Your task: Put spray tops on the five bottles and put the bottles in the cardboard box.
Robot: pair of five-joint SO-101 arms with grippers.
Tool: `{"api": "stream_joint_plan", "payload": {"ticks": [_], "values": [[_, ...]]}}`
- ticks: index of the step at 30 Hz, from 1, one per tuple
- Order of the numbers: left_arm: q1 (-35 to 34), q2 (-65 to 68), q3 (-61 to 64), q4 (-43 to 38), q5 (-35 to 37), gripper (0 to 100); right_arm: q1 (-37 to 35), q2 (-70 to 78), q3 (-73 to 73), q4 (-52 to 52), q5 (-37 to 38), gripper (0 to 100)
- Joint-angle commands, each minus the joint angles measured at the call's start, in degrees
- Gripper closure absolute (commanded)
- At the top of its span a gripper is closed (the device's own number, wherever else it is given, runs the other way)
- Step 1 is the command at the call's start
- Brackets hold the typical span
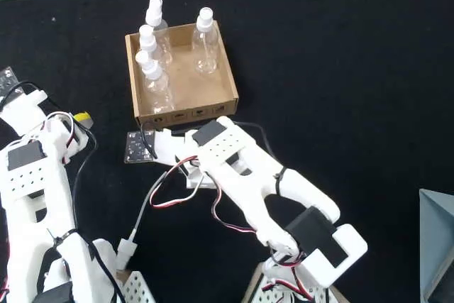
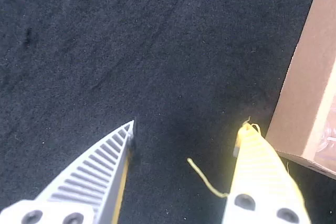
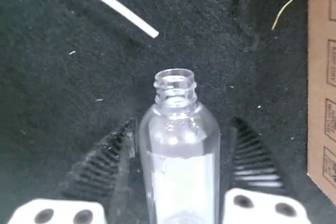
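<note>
Beside the cardboard box (image 3: 323,103): uncapped bottle (image 3: 181,150), judged light, slick, crushable.
Right gripper (image 3: 182,121) straddled it, jaws open, unclamped; mid-body hold advised.

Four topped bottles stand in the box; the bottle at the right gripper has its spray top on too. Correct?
No. The bottle at the right gripper has a bare, open neck without a spray top, as the right wrist view shows. The rest holds.
</note>
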State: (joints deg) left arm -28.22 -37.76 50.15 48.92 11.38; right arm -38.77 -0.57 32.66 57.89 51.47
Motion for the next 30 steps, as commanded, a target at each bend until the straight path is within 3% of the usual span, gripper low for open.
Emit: {"api": "stream_joint_plan", "payload": {"ticks": [1,22,30], "values": [[-0.7,-2.4,-0.9,-1.1,0.3,71,-0.7,0.2,-0.3,0.7,-0.2,72.9],[-0.7,-2.4,-0.9,-1.1,0.2,71,1.2,0.2,-0.4,3.4,4.9,73.1],[-0.7,-2.4,-0.9,-1.1,0.2,71,1.4,-0.2,-0.5,0.3,4.8,93.8]]}}
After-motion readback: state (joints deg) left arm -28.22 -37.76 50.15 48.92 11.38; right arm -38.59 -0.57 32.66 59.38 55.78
